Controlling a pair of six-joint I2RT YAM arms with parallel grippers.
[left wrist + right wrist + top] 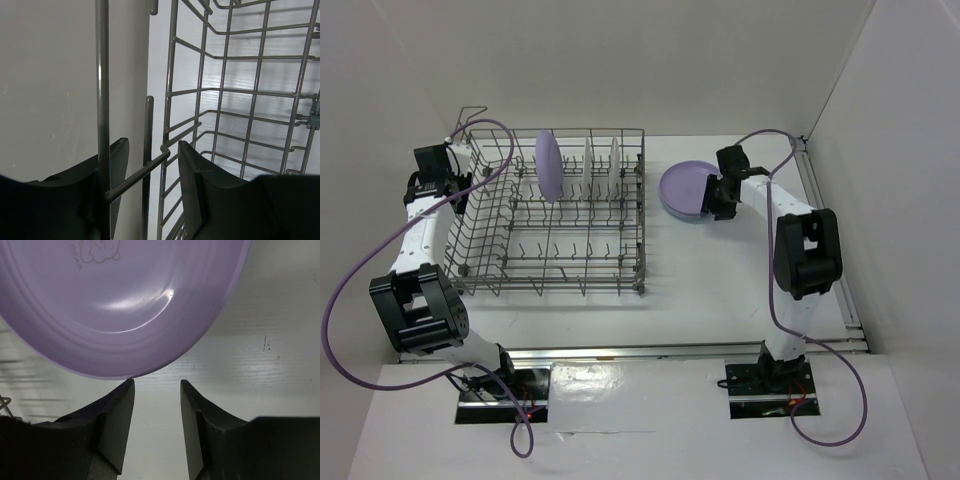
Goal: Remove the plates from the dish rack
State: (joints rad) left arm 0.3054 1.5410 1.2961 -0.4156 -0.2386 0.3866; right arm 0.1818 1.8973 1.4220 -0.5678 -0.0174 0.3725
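Observation:
The grey wire dish rack [580, 130] stands at the left centre. A lavender plate [548, 165] and two white plates [588, 163] stand upright in its back row. Another lavender plate [682, 186] lies flat on the table to the rack's right, with a blue rim [695, 217] showing under it. My right gripper [720, 196] is open and empty at that plate's right edge; the plate [120, 305] lies just beyond its fingertips [122, 405]. My left gripper [455, 186] is open at the rack's left wall, its jaws [152, 150] on either side of rack wires [171, 75].
White walls enclose the table on the left, back and right. A raised wire handle [472, 112] stands at the rack's back left corner. A metal rail [825, 215] runs along the table's right side. Purple cables loop from both arms.

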